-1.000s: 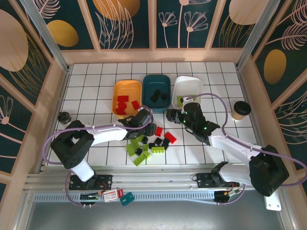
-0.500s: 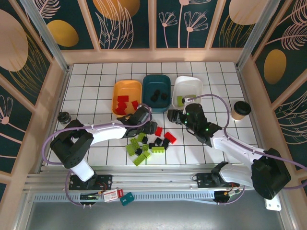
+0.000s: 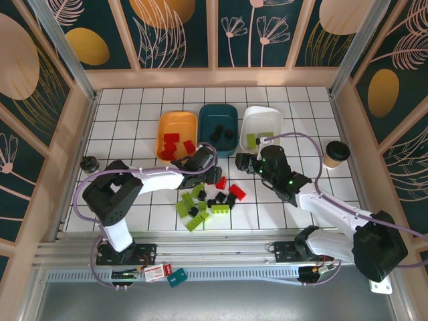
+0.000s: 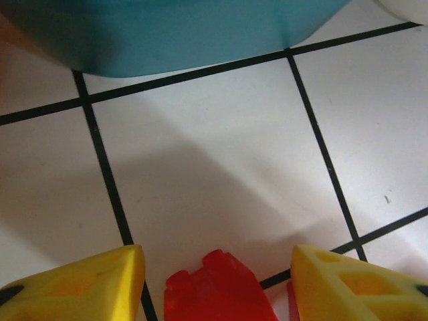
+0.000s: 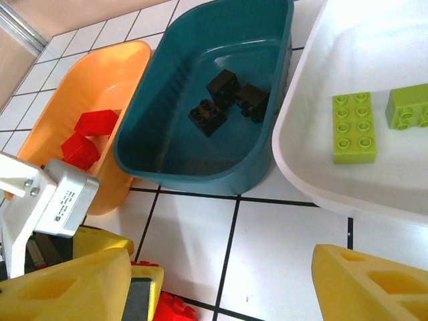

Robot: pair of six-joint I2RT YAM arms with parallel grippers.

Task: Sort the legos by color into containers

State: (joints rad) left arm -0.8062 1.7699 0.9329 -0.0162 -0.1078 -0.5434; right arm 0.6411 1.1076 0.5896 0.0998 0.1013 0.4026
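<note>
left gripper (image 4: 217, 254): fingers stood parted, gripping nothing | red lego (image 4: 214, 291): lay between them, untouched | likely light, rigid, slick; best pinched on flat sides | right gripper (image 5: 222, 257): spread, empty

Three shallow tubs, upright, in one row on the far half of the counter (image 3: 301, 114): orange tub (image 3: 177, 122) at 9 o'clock of the dark teal tub (image 3: 217, 114), white tub (image 3: 265, 120) at 3 o'clock of it. Inside the orange one, several red bricks (image 3: 171, 138). Inside the teal one, a few black bricks (image 5: 214, 110). Inside the white one, two lime green bricks (image 5: 354, 127), one studs up, the other on its side. At 6 o'clock of the teal tub, a mixed heap on the tiles: loose green bricks (image 3: 184, 208) toward 8 o'clock, loose black bricks (image 3: 221, 198) in the middle, loose red bricks (image 3: 237, 192) toward 2 o'clock.
</note>
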